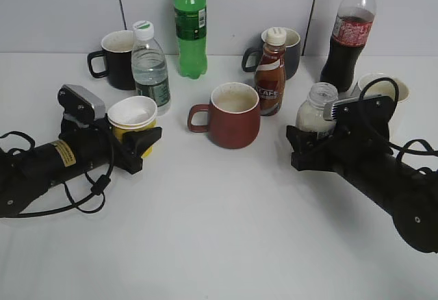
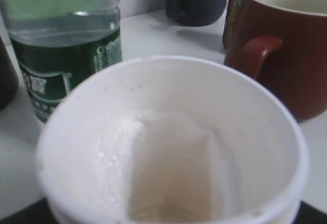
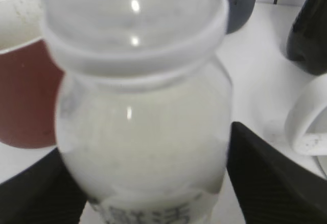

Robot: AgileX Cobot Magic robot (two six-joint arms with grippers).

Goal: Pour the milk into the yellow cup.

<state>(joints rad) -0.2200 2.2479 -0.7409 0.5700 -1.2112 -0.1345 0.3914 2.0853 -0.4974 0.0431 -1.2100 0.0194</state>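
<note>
Both arms lie low on the white desk (image 1: 226, 238). Right fingers (image 3: 265, 183) are closed around the milk (image 1: 315, 113), which stands upright at the right. Left fingers (image 1: 140, 142) are clamped on the yellow cup (image 1: 132, 117), upright at the left beside the water bottle (image 1: 150, 67). Red mug (image 1: 233, 115) sits between them.

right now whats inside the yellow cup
No liquid shows in the yellow cup. The left wrist view looks down into it and shows only the white inner wall with its seam, speckled with small droplets or grains. The very bottom is blurred and cut off by the frame edge.
</note>
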